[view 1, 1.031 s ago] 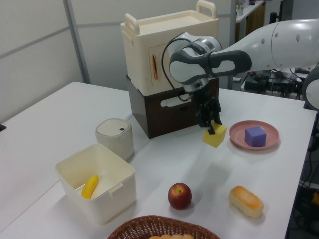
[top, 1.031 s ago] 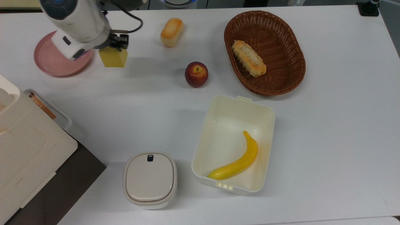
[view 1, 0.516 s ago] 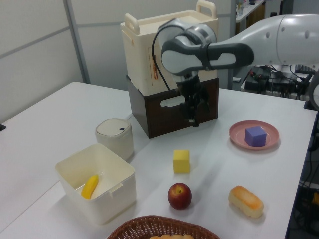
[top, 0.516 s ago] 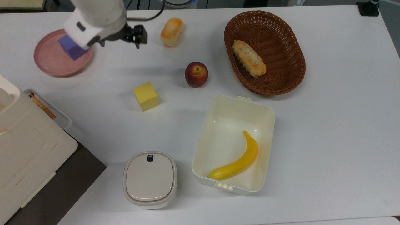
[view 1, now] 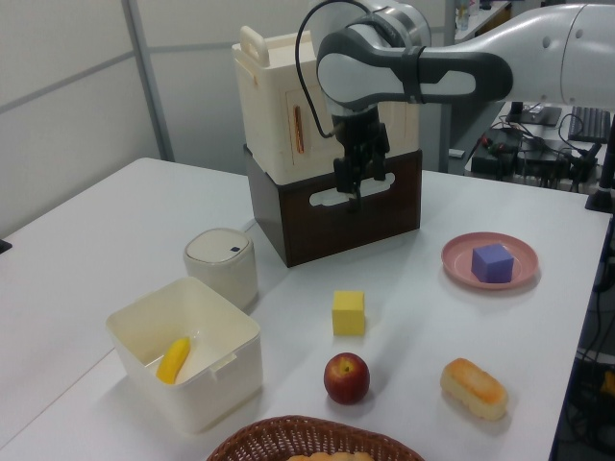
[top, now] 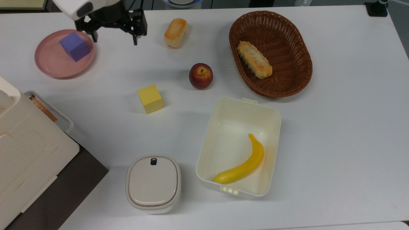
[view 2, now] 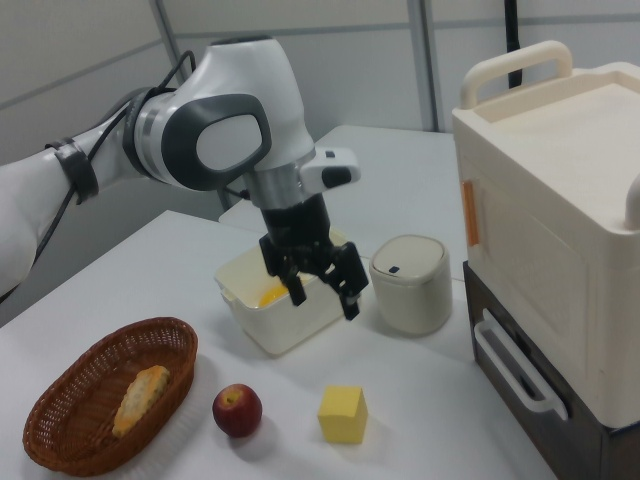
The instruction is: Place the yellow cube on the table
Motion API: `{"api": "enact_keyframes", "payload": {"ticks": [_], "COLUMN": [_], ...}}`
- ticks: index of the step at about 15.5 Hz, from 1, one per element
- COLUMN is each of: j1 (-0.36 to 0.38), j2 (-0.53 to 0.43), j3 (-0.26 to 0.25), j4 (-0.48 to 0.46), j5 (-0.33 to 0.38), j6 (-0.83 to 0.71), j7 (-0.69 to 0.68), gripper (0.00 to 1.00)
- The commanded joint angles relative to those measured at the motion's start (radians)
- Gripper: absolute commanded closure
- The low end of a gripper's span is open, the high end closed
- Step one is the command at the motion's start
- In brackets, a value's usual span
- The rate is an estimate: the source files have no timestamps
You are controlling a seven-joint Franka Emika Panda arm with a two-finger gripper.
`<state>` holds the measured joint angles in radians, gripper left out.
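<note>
The yellow cube [top: 150,98] [view 1: 349,313] [view 2: 342,414] rests flat on the white table [top: 335,127] [view 1: 96,240] [view 2: 430,400], left of the apple in the top view, with nothing touching it. My gripper [top: 115,37] [view 1: 352,189] [view 2: 323,298] hangs well above the table, open and empty, its fingers [view 2: 350,305] spread wide. In the top view it sits toward the far edge, between the pink plate and the bread roll. The cube lies clear of it, nearer the table's middle.
A purple cube [top: 74,46] sits on the pink plate [top: 48,65]. An apple [top: 200,76], a bread roll [top: 175,32], a wicker basket [top: 300,54] holding bread, a cream bin [top: 223,134] with a banana [top: 244,166], a lidded white container [top: 153,183] and a cream box [top: 22,150] stand around.
A second ago the gripper held the yellow cube in the air beside the plate. It then let go, the cube came to rest on the table, and the gripper has risen away, open.
</note>
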<state>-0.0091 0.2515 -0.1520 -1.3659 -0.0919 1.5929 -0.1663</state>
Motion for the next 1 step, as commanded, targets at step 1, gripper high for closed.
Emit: {"api": "enact_keyframes", "payload": {"ticks": [1], "j1": [-0.002], "j2": [-0.032], "j3": [-0.018], "j4": [-0.019], "j5": [0.044], "j6": [0.053], "j7": [0.011], "gripper": [0.0]}}
